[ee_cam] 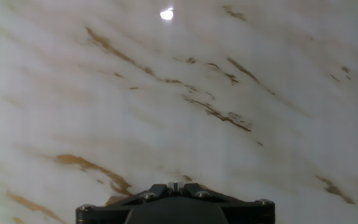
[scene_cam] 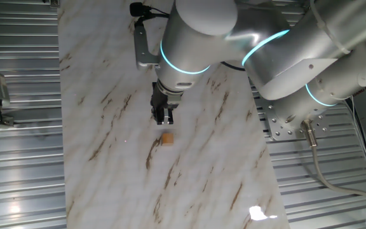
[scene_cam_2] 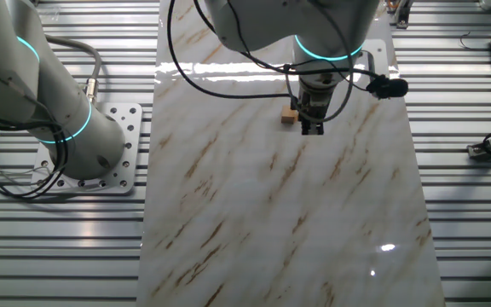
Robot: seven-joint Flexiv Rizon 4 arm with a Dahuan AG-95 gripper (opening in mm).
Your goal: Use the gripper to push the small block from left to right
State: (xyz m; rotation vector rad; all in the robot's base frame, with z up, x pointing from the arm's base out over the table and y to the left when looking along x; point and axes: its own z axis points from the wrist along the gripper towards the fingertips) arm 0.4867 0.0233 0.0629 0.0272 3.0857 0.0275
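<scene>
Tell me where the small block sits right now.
In one fixed view the small block lies on the marble table just below the gripper. In the other fixed view it sits close beside the gripper's left; the hand view shows only a sliver of it at the bottom edge.

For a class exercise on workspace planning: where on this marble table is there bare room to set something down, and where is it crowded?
Bare marble tabletop stretches from the tiny orange-tan cube to the near edge in the other fixed view, and along both long edges. It is crowded only around the dark two-finger gripper, right beside the cube, under the silver-white arm.
</scene>
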